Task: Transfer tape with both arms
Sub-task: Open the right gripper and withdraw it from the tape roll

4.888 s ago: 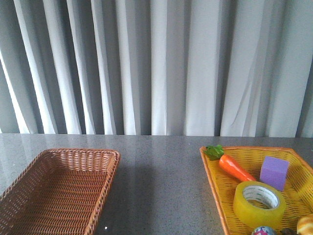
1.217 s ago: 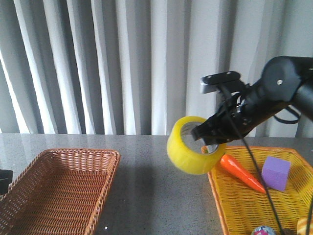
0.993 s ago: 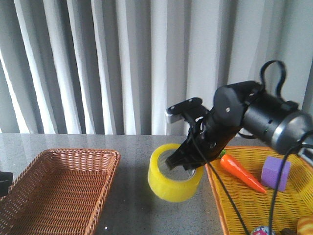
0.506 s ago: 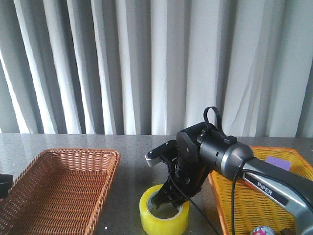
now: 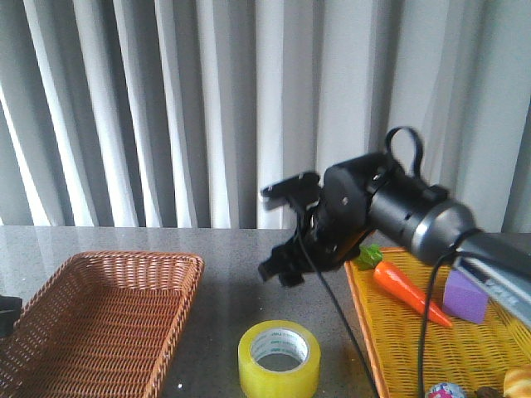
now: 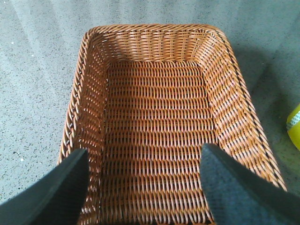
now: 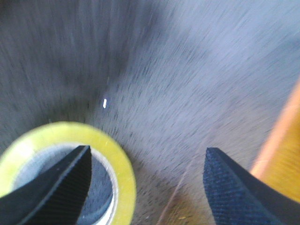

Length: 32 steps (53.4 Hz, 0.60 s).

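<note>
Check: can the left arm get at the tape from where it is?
Probably yes. The tape sits flat on the table between the baskets, the right claw is open above it, and the left claw is open over the brown basket.

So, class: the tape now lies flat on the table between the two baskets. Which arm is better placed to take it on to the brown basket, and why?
Probably the left. Its open gripper hovers over the brown basket, beside the tape. The right gripper is open above the tape.
</note>
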Motion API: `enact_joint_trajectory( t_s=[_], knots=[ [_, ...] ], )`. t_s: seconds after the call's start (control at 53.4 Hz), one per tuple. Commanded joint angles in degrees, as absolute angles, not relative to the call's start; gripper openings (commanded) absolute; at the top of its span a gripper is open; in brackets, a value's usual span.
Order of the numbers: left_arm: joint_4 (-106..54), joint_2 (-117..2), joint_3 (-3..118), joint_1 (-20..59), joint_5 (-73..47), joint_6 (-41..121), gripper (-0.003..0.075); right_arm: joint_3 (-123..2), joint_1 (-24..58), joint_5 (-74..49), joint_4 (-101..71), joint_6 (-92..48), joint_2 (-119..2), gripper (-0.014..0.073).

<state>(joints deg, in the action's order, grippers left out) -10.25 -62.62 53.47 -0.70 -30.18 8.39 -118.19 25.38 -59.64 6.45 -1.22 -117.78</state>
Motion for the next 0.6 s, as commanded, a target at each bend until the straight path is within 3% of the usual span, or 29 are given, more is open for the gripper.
enact_joint_trajectory(
  t_s=[0.0, 0.318, 0.468, 0.581],
  knots=[
    [-11.1, -61.8, 55.5, -0.1, -26.9, 8.2, 0.0496, -120.9, 23.6, -55.3, 8.1, -0.6, -108.0, 0.0507],
    [-9.5, -61.8, 55.5, 6.0, -26.6, 8.2, 0.0496, -115.0, 9.8, -57.4, 7.8, 1.0, -91.5, 0.0489],
    [-11.7, -61.8, 55.5, 6.0, -26.2, 8.1, 0.0496, -103.7, 1.3, -53.0, 7.0, 0.6, -82.1, 0.0372],
    [-13.9, -61.8, 55.5, 6.0, -26.0, 8.1, 0.0496, -95.3, -2.6, -50.0, 6.6, 0.7, -76.4, 0.0229]
  ],
)
